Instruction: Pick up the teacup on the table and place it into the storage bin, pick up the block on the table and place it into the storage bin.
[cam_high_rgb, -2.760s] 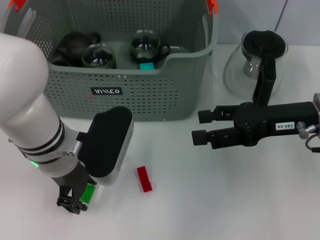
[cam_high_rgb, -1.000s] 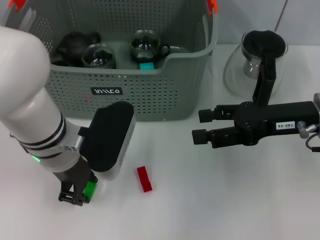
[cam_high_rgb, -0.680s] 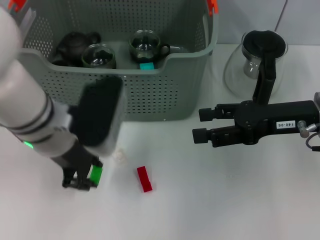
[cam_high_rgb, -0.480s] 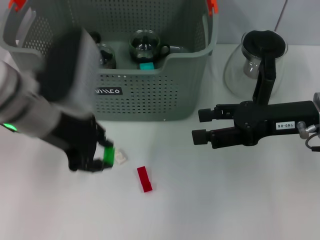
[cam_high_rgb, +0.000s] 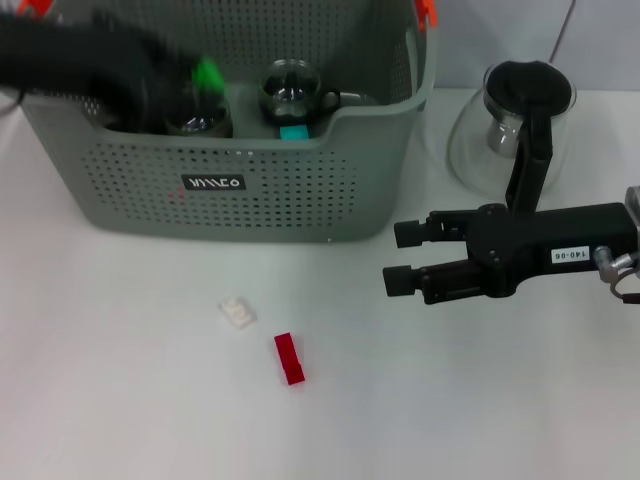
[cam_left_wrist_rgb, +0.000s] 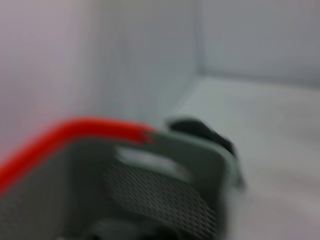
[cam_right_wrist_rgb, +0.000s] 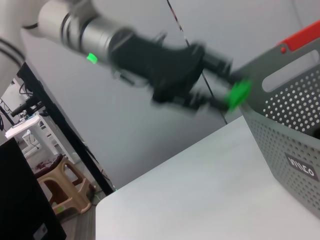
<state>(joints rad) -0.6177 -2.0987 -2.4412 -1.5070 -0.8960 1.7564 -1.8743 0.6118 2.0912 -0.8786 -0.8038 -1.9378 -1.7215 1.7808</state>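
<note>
The left gripper (cam_high_rgb: 195, 75), fingers closed on a green block (cam_high_rgb: 206, 72), hangs just in front of the storage bin's front wall, not yet over the place of release; the right gripper (cam_high_rgb: 397, 257), fingers apart and empty, waits beside the bin's right end.

your left gripper (cam_high_rgb: 190, 82) is raised and reaching across from the left, fingers pinched on a green block (cam_high_rgb: 207, 72). your right gripper (cam_high_rgb: 400, 257) hangs low at the right, pointing left, fingers parted, nothing between them.
</note>
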